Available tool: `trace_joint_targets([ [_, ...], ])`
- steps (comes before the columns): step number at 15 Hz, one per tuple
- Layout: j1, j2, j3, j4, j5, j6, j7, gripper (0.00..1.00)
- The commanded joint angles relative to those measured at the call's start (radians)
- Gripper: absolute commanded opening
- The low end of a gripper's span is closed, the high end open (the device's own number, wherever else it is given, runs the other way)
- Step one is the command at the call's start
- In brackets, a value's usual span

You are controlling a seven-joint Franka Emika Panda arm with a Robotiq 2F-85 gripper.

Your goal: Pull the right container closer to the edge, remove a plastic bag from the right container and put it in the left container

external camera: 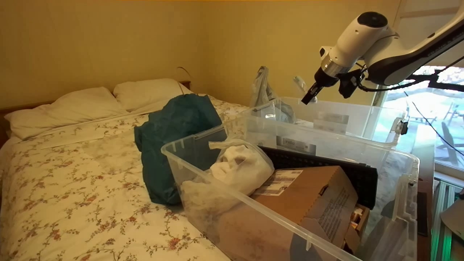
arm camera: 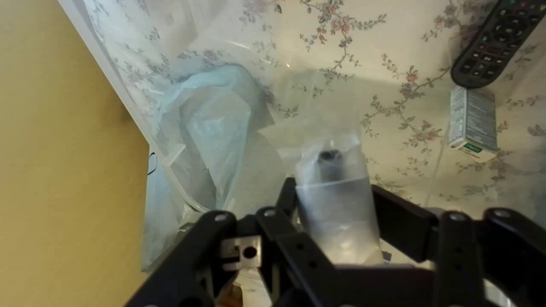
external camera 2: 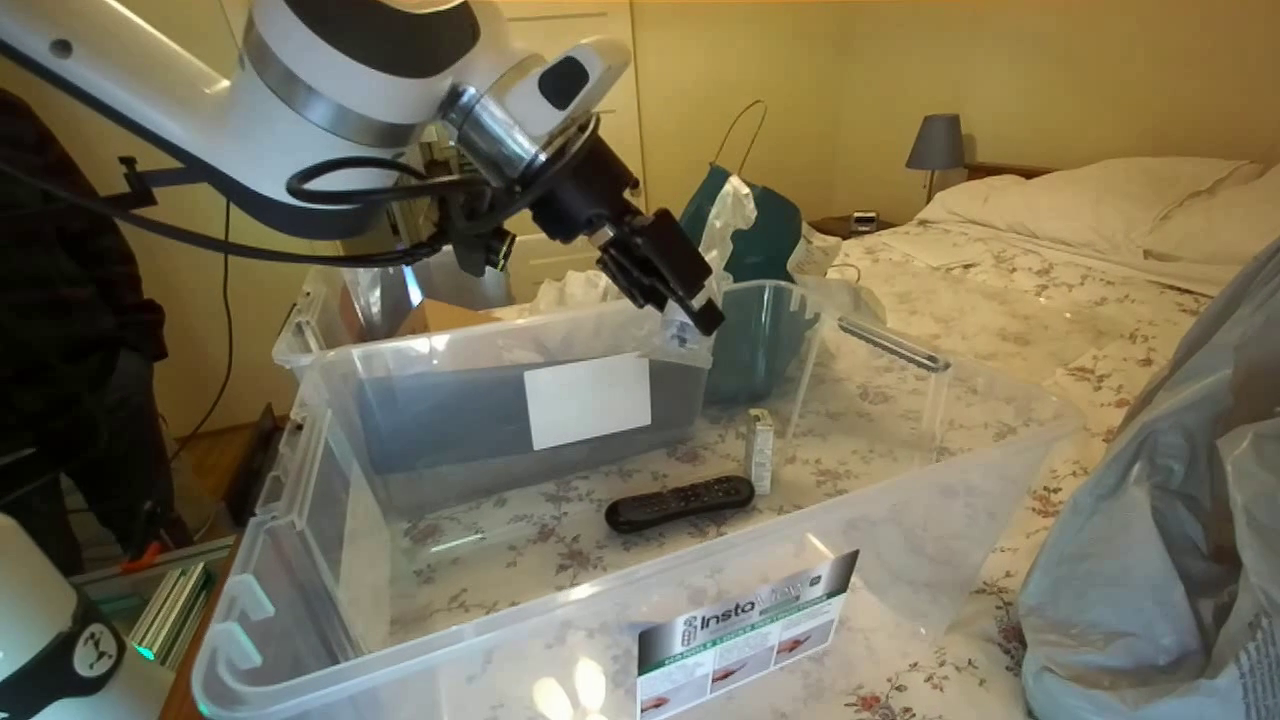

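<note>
The right container (external camera 2: 880, 493) is a clear tub in both exterior views (external camera: 362, 115). The left container (external camera: 275, 217) is the clear tub beside it, loaded with boxes and bags; its end also shows behind in an exterior view (external camera 2: 308, 312). My gripper (arm camera: 334, 187) has its fingers on both sides of a small translucent plastic bag (arm camera: 341, 238) with something dark inside. In an exterior view the gripper (external camera: 308, 98) is raised above the right container. The gripper (external camera 2: 700, 310) also appears near the wall between the tubs, the bag (external camera 2: 685, 335) under its fingers. Finger pads are partly hidden by the bag.
A black remote (external camera 2: 680, 502) and a small white box (external camera 2: 760, 450) are inside the right container. The left container holds a cardboard box (external camera: 286, 195), a white bag (external camera: 243, 166) and a black keyboard (external camera: 366, 181). Grey (external camera 2: 1150, 560) and teal (external camera: 170, 134) bags stand beside the tubs.
</note>
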Motion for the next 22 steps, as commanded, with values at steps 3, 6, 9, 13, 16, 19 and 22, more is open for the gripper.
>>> trace_joint_targets([
  [3, 0.057, -0.132, 0.055, -0.039, -0.053, 0.107, -0.058, 0.17],
  [6, 0.14, -0.191, 0.074, -0.063, 0.013, 0.161, -0.15, 0.17],
  [9, 0.257, -0.188, 0.056, -0.062, 0.088, 0.238, -0.235, 0.17],
  [13, 0.214, -0.168, 0.114, -0.048, 0.112, 0.231, -0.23, 0.42],
  [16, 0.291, -0.127, 0.062, -0.053, 0.178, 0.268, -0.313, 0.17],
  [19, 0.44, -0.064, 0.041, -0.055, 0.293, 0.314, -0.393, 0.17],
  [22, 0.627, 0.024, -0.018, -0.062, 0.458, 0.354, -0.497, 0.17],
])
